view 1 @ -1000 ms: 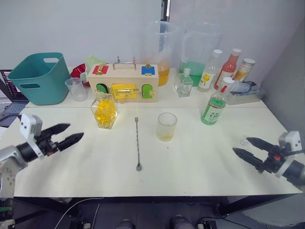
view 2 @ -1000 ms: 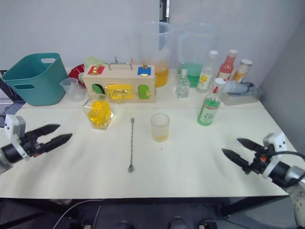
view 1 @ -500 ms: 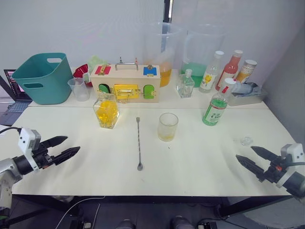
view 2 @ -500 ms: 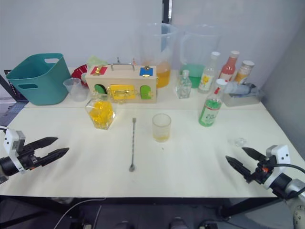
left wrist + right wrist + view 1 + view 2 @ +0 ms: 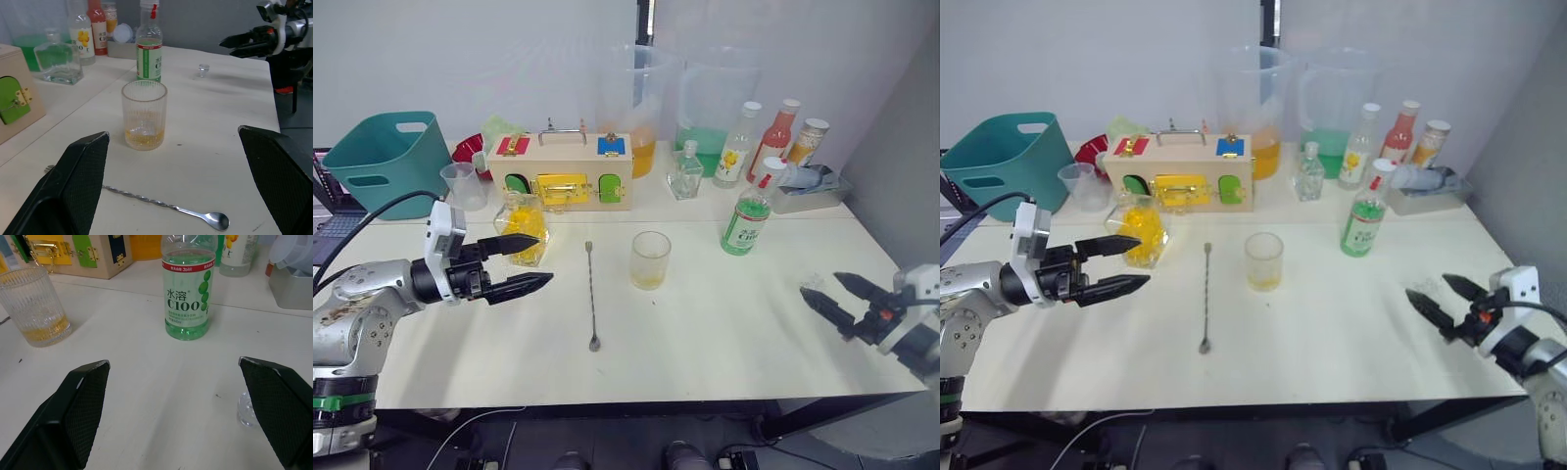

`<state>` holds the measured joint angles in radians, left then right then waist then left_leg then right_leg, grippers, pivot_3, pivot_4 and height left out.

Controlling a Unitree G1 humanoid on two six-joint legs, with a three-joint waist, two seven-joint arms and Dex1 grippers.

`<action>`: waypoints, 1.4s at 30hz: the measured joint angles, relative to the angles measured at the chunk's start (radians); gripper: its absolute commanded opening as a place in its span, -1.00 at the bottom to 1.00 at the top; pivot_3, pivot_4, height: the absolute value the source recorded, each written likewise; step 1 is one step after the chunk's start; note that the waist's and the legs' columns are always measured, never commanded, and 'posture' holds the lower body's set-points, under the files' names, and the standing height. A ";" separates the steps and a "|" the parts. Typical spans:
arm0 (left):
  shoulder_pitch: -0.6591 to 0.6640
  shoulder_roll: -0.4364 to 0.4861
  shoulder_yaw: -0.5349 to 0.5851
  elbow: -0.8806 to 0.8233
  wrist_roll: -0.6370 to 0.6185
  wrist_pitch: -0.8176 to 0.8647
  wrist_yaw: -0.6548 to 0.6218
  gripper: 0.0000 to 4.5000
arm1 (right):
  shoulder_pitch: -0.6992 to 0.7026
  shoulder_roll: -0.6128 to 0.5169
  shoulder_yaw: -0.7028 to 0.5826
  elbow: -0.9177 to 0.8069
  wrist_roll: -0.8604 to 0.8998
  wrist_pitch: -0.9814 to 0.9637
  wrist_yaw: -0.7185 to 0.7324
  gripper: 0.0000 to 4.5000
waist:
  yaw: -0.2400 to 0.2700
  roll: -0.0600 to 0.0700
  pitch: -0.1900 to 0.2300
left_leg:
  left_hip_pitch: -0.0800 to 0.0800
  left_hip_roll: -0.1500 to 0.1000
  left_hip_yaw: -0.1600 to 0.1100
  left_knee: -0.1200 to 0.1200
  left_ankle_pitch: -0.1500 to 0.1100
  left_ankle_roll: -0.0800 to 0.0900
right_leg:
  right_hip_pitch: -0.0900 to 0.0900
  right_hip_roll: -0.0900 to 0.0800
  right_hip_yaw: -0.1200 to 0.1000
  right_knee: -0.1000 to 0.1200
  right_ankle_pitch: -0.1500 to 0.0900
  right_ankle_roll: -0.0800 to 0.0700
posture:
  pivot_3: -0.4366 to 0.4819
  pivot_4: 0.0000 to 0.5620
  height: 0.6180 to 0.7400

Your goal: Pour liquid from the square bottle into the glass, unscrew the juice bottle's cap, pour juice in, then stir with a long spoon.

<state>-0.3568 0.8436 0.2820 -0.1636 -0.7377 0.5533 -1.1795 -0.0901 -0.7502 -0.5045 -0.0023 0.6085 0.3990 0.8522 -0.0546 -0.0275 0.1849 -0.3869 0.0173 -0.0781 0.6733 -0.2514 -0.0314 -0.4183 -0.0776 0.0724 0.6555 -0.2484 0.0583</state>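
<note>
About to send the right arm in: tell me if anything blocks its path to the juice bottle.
Nothing visible does. The right gripper, jaws open, has bare table between it and the juice bottle. A small clear stopper lies on the table close beside the gripper, off that line.

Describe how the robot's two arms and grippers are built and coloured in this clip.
Both arms are silver-grey metal with a white camera block at each wrist. The left gripper and the right gripper each have two long, tapering black fingers with textured inner pads. A black cable loops along the left arm; the right wrist shows small red accents.
</note>
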 measured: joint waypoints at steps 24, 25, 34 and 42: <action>0.260 -0.048 0.154 -0.310 -0.088 0.034 0.260 0.98 | -0.980 0.060 0.341 1.018 -0.344 -0.291 0.099 1.00 | -0.007 0.002 0.001 | -0.002 0.000 0.000 -0.004 0.000 0.000 | -0.003 -0.001 0.000 -0.003 0.000 0.000 | -0.05 -0.47 1.00; 0.263 -0.048 0.160 -0.314 -0.088 0.033 0.269 0.98 | -0.997 0.061 0.341 1.040 -0.353 -0.302 0.102 1.00 | -0.008 0.002 0.001 | -0.002 0.000 0.000 -0.004 0.000 0.000 | -0.003 -0.001 0.000 -0.003 0.000 -0.001 | -0.05 -0.47 1.00; 0.311 -0.054 0.176 -0.343 -0.088 0.014 0.315 1.00 | -1.116 0.076 0.339 1.204 -0.403 -0.369 0.108 0.61 | -0.015 0.002 0.001 | -0.002 0.000 0.000 -0.007 0.000 0.000 | -0.003 -0.001 0.000 -0.006 0.000 -0.001 | -0.05 -0.47 1.00; 0.326 -0.059 0.176 -0.344 -0.088 0.005 0.325 1.00 | -1.128 0.078 0.331 1.230 -0.410 -0.395 0.125 -0.34 | -0.015 0.002 0.001 | -0.002 0.000 0.000 -0.007 0.000 0.000 | -0.003 -0.001 0.000 -0.007 0.000 -0.001 | -0.05 -0.47 1.00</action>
<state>-0.0308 0.7844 0.4581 -0.5072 -0.8259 0.5585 -0.8545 -1.2177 -0.6723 -0.1738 1.2277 0.1983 0.0038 0.9773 -0.0698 -0.0254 0.1859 -0.3888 0.0170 -0.0777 0.6659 -0.2513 -0.0315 -0.4215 -0.0783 0.0726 0.6490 -0.2480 0.0576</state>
